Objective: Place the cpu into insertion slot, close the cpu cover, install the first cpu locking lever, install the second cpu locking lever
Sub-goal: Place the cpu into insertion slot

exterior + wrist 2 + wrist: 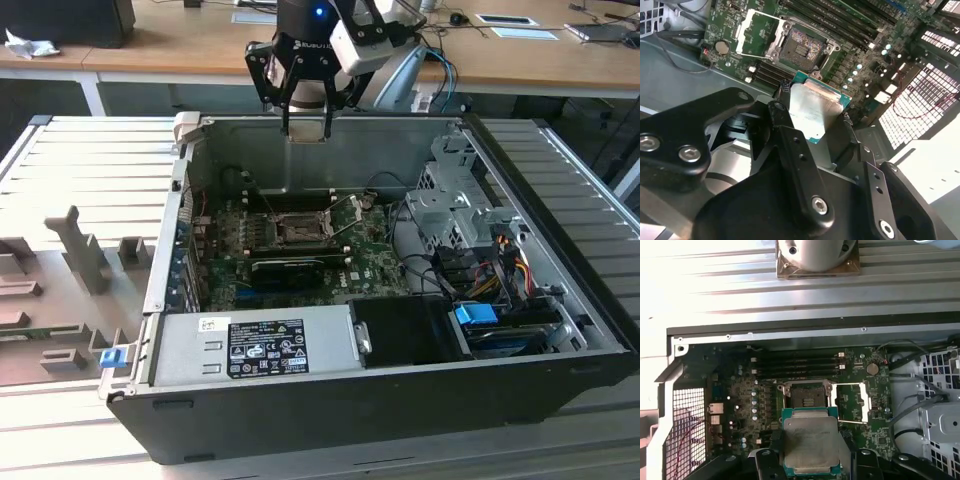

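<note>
Overall: an open desktop computer case (400,150) lies on a ribbed grey table (90,160), its green circuit board (375,270) facing up, and a black robot gripper (305,128) hangs above the case's far wall.
Gripper: closed on the chip (812,112). In the second wrist view its two black fingers (781,107) press on opposite edges, which probably keeps the underside free of any touch.
Chip: a small flat square with a dull silver metal top and a green rim, held level in the air, well above the circuit board and touching nothing but the fingers. The level hold looks chosen so it can meet the socket (806,397) squarely.
Socket: a square recess with a dark centre and a silvery frame, near the middle of the circuit board, with nothing in it. In both wrist views the socket (802,45) lies beyond the chip, clearly apart.
Cover (852,385): a thin silvery frame with a square window, swung open to one side of the socket, likely so the recess is exposed for the chip.
Levers (347,213): in the exterior view, thin wire arms slant up beside the socket; they seem released, which would explain why the cover is free to open.
Progress: the first step is in hand; the chip is carried but not yet seated, the cover is open and the levers are unfastened.
</note>
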`<state>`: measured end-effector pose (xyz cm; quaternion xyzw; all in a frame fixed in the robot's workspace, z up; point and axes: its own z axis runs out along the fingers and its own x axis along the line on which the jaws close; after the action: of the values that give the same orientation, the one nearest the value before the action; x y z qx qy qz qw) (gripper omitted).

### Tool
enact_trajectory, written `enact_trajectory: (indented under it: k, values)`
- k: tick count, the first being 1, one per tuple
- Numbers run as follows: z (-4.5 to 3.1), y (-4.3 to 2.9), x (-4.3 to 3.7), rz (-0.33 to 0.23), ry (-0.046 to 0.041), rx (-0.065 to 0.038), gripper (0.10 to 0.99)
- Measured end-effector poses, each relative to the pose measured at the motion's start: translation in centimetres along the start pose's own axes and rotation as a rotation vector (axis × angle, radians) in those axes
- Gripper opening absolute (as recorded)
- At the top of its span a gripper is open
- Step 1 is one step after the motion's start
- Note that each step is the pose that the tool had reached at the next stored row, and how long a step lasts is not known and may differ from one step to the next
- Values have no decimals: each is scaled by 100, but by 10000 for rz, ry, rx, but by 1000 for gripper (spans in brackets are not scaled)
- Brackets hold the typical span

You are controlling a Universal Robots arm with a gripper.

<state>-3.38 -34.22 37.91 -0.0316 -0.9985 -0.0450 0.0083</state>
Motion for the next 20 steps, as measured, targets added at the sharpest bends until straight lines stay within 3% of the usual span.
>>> enact_trajectory:
  k: [8,20]
  values:
    - [7,-1,0,452,-41,-8,529]
    - [33,-4,-1,678,-61,-7,529]
